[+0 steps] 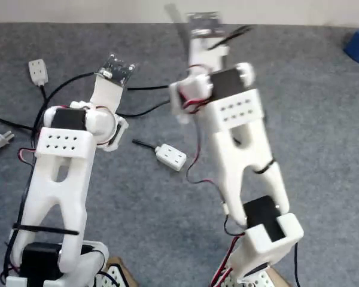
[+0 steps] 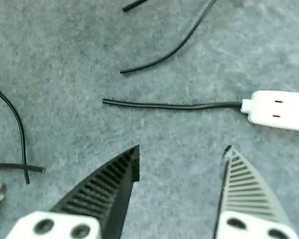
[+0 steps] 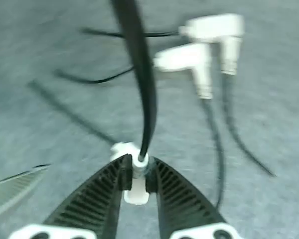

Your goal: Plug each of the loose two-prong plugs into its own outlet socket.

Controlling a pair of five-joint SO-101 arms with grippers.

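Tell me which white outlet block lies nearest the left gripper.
The central outlet block, just beyond the left gripper; the other outlet block lies far left.

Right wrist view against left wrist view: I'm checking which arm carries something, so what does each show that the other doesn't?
Right wrist view, not the left: the right claw shut on a white plug, its black cord running up from it, and two white cord ends lying beyond, too blurred to name. Left wrist view, not the right: the left claw open and empty, and a white outlet socket on a black lead. Both: grey carpet and loose black cords.
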